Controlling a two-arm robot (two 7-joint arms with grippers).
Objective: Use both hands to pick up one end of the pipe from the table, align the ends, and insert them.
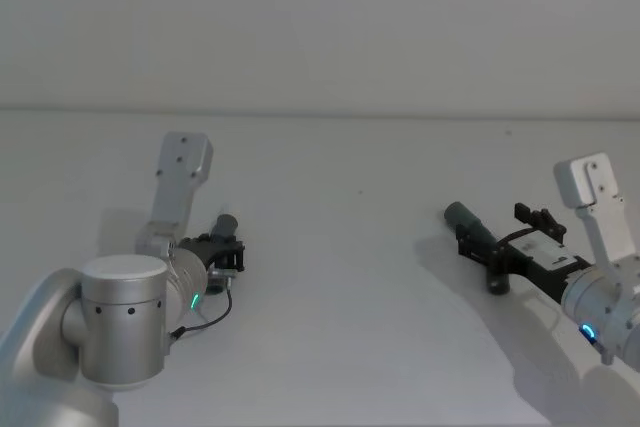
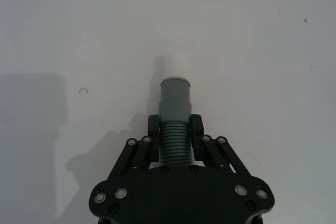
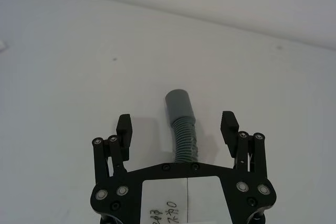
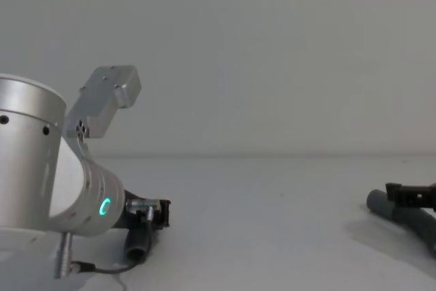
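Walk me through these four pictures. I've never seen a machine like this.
This is a robot with two arms, each ending in a black two-fingered claw. One picture looks down from its head, one looks across from its chest, and two come from cameras on its wrists. The surface is a white table with two grey hose pieces. The left claw is shut on the ribbed part of the grey-tipped hose piece. The right claw is open, its fingers on either side of the other hose piece without touching it.
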